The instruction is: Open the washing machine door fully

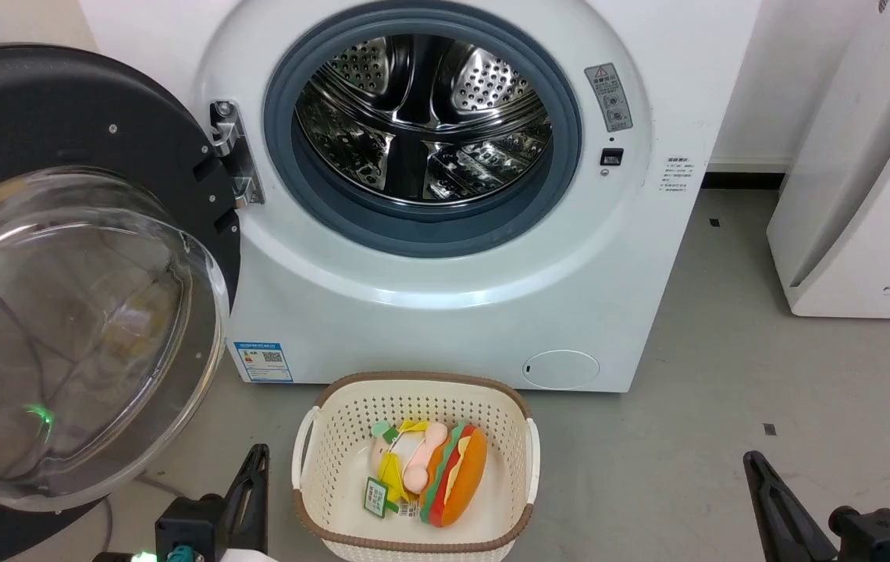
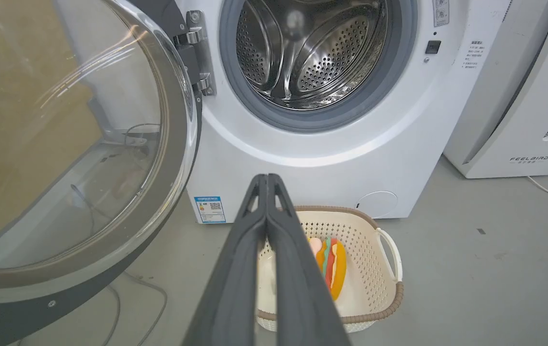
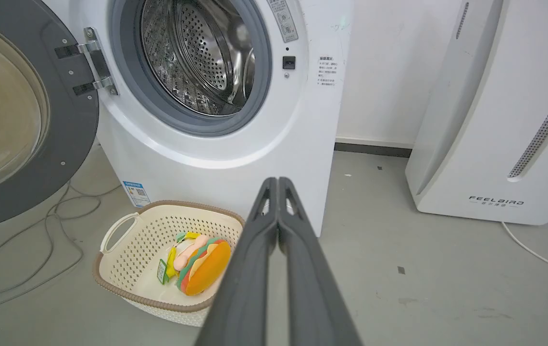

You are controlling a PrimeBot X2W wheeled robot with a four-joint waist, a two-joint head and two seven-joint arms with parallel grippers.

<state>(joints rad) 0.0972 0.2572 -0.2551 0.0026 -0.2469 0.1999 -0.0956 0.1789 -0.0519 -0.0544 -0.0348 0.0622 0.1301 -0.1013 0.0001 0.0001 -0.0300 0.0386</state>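
Head view: the washing machine door (image 1: 62, 101) stands open on its hinge at the left of the washing machine (image 1: 445, 304). The disc is upright, with its inner face and glass bowl turned toward me, and the drum mouth is uncovered. My left gripper (image 2: 267, 178) and right gripper (image 3: 278, 180) each have their fingers pressed together, holding and touching nothing, not even the door. Count: one door, one machine, two grippers, one basket (image 1: 414, 386) before the machine, one hot dog toy (image 1: 457, 484) and other soft toys inside it.
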